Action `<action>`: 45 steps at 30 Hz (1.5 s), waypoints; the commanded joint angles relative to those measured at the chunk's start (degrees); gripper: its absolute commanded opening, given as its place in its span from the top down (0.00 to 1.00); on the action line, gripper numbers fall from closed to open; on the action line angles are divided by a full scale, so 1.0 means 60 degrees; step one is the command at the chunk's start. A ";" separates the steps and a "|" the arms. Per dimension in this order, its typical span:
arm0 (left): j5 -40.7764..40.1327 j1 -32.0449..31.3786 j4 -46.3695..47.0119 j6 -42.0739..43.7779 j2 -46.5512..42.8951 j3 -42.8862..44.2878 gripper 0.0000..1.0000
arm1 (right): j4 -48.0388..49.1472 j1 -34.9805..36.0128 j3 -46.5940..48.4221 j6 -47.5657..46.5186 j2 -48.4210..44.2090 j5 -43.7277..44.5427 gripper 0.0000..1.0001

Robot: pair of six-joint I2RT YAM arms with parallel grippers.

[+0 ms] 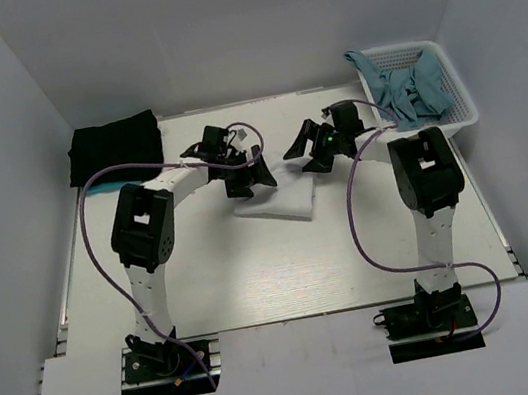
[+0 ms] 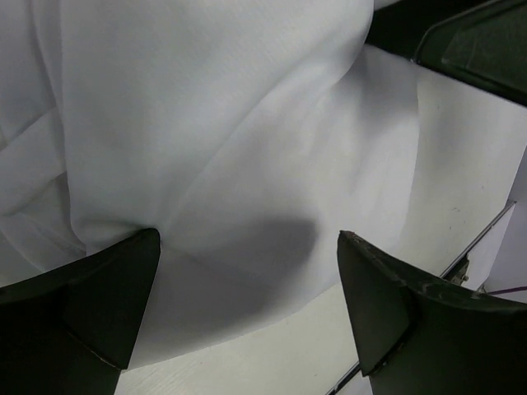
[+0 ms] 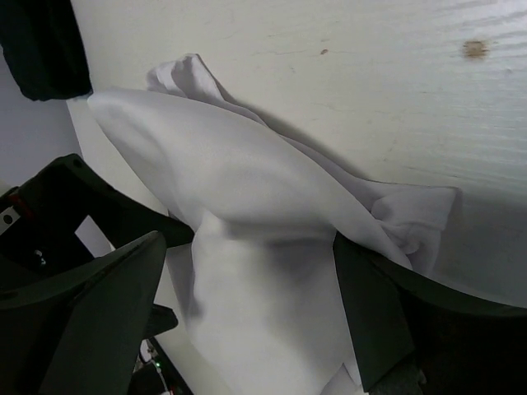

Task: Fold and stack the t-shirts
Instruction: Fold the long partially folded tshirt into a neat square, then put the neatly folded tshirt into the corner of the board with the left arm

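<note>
The white t-shirt (image 1: 280, 200) lies bunched and partly folded at the table's middle. It fills the left wrist view (image 2: 206, 123) and shows rumpled in the right wrist view (image 3: 247, 189). The black t-shirt (image 1: 114, 147) lies folded at the back left, and its edge shows in the right wrist view (image 3: 41, 41). My left gripper (image 1: 246, 176) (image 2: 247, 239) is open just over the white shirt's left edge. My right gripper (image 1: 310, 145) (image 3: 249, 240) is open over its back right part, with cloth under the jaws. Neither holds anything.
A white basket (image 1: 458, 94) with teal cloths (image 1: 409, 92) stands at the back right, close behind my right arm. White walls close in the table on the left, back and right. The two grippers are close together over the shirt.
</note>
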 commanded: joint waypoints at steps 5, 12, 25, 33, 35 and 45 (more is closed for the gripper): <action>-0.0483 -0.0269 -0.0778 0.0344 -0.1547 -0.2570 0.00 | -0.0410 0.0431 -0.0985 -0.1361 0.0171 -0.0781 0.11; -0.0918 -0.0752 -0.1712 0.0169 -0.4360 -0.3629 0.00 | -0.1008 0.0872 -0.2028 -0.2898 -0.1773 -0.0899 0.10; -0.3456 -0.0459 -0.2391 0.0344 -0.4554 -0.3348 0.00 | -0.2914 0.0916 -0.1808 -0.4512 -0.5028 0.0111 0.10; -0.3720 -0.0650 -0.0984 0.0360 -0.3135 -0.3364 0.00 | -0.3500 0.0887 -0.2117 -0.4189 -0.6230 0.0697 0.10; -0.3851 -0.0737 -0.0706 0.0359 -0.2841 -0.3101 0.04 | -0.3544 0.0916 -0.2336 -0.4131 -0.6596 0.0886 0.10; -0.3383 -0.0913 0.0057 0.0578 -0.1172 -0.2997 0.20 | -0.4247 0.0872 -0.2878 -0.4233 -0.7461 0.2352 0.10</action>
